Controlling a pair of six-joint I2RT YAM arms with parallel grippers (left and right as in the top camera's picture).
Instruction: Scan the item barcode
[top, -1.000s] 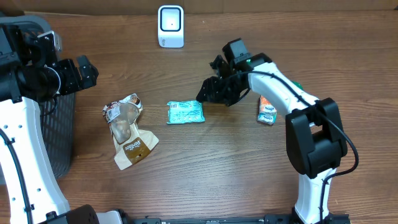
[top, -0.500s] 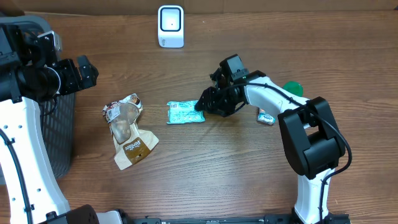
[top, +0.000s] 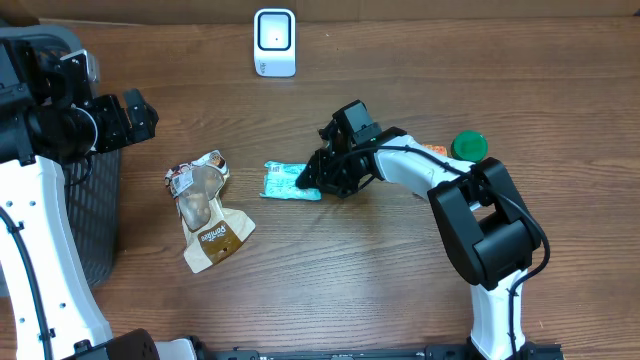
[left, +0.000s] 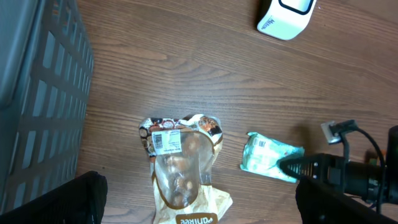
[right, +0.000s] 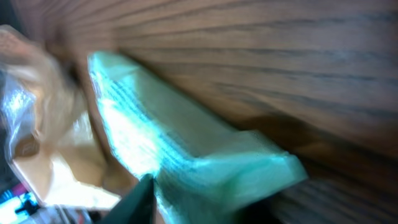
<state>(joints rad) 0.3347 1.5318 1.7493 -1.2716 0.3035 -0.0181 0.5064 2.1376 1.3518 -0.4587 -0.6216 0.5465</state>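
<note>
Mint-green flat foil packet (top: 290, 181) lies mid-table, between brown-and-clear snack pouch (top: 205, 210) and right gripper (top: 316, 180). Right claw sits at packet's right edge; clenched or not, cannot tell. Left gripper (top: 140, 114) released, far off. Advice: bite edge deep, lift level, present flat-on toward white box-shaped scanner (top: 274, 42).

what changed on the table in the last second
The right tool swept left to the teal packet, its jaws narrowing around the packet's right edge; the packet slid slightly left and tilted. Whether it is gripped isn't clear. The left tool, brown snack bag and white scanner stayed put.
</note>
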